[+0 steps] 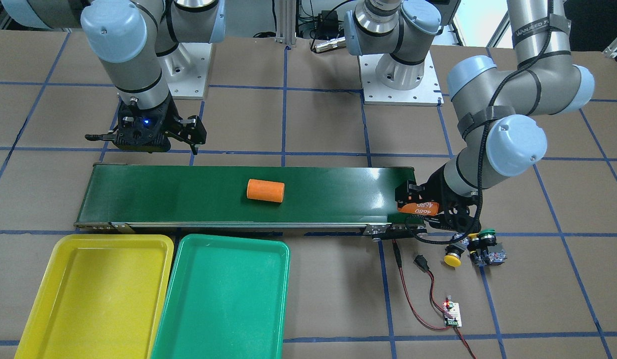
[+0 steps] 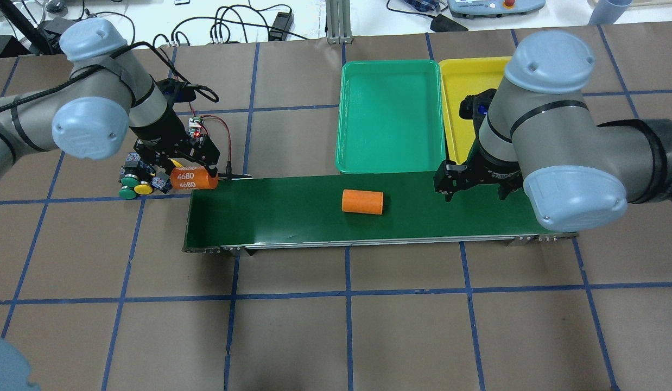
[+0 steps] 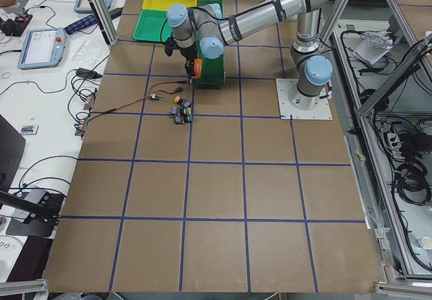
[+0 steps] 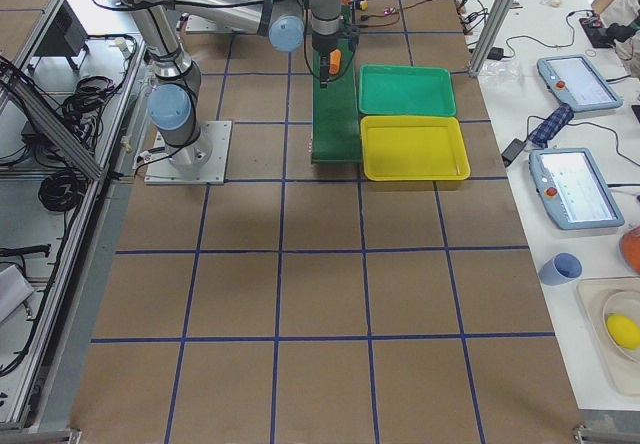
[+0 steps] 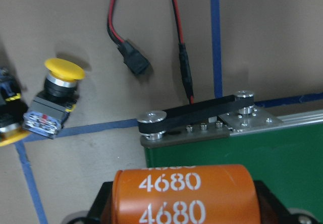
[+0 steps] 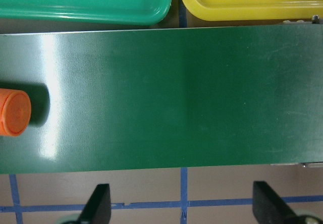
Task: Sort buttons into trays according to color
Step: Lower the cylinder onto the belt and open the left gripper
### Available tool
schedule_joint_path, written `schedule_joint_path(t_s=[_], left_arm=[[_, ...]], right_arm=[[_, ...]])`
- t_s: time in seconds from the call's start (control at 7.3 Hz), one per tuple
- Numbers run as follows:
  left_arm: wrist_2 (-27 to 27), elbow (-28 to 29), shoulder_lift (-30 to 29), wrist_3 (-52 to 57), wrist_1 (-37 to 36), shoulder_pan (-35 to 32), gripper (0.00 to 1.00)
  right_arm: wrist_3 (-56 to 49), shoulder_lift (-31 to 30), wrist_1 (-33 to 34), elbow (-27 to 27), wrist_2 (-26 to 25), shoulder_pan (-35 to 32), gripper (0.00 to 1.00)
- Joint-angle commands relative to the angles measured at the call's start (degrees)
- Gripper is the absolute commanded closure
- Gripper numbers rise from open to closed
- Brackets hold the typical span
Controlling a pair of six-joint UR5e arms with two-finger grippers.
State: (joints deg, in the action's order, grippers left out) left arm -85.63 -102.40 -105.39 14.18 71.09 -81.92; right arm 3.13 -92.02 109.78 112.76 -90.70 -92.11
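My left gripper [image 1: 419, 206] is shut on an orange cylinder marked 4680 [image 2: 194, 178], held over the left end of the conveyor belt [image 2: 281, 214]. It also shows in the left wrist view [image 5: 184, 199]. Beside it on the table lie the buttons: a yellow one [image 1: 453, 259] on its side and a green one [image 1: 486, 233], with others partly hidden under the arm. A yellow button [image 5: 58, 90] shows in the left wrist view. The yellow tray [image 1: 49, 294] and the green tray [image 1: 268, 299] are empty. My right gripper [image 2: 473, 187] is open and empty above the belt's other end.
A second orange cylinder [image 1: 265, 190] lies mid-belt and shows in the right wrist view [image 6: 14, 113]. A small circuit board [image 1: 451, 315] with red wires lies beyond the buttons. Both trays sit side by side along the belt's far side.
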Motion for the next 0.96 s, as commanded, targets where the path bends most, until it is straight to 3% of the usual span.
schedule_joint_path(t_s=[0.0, 0.41, 0.55, 0.68, 0.82], left_arm=[[0.5, -4.6, 0.6, -0.7, -6.0, -0.9, 1.00], [0.1, -7.2, 2.9, -1.3, -5.8, -1.6, 1.00], [0.4, -8.3, 3.4, -1.3, -5.8, -1.6, 0.83], [0.4, -8.7, 3.6, -1.4, -5.8, -1.6, 0.35], [0.4, -8.8, 3.6, -1.4, -5.8, -1.6, 0.00]], right_arm=[[0.0, 0.0, 0.0, 0.0, 0.0, 0.0, 0.00], [-0.1, 0.0, 0.0, 0.0, 0.0, 0.0, 0.00], [0.0, 0.0, 0.0, 0.1, -0.1, 0.0, 0.00], [-0.1, -0.1, 0.0, 0.4, -0.3, 0.0, 0.00], [-0.1, -0.9, 0.1, 2.0, -0.3, 0.1, 0.00]])
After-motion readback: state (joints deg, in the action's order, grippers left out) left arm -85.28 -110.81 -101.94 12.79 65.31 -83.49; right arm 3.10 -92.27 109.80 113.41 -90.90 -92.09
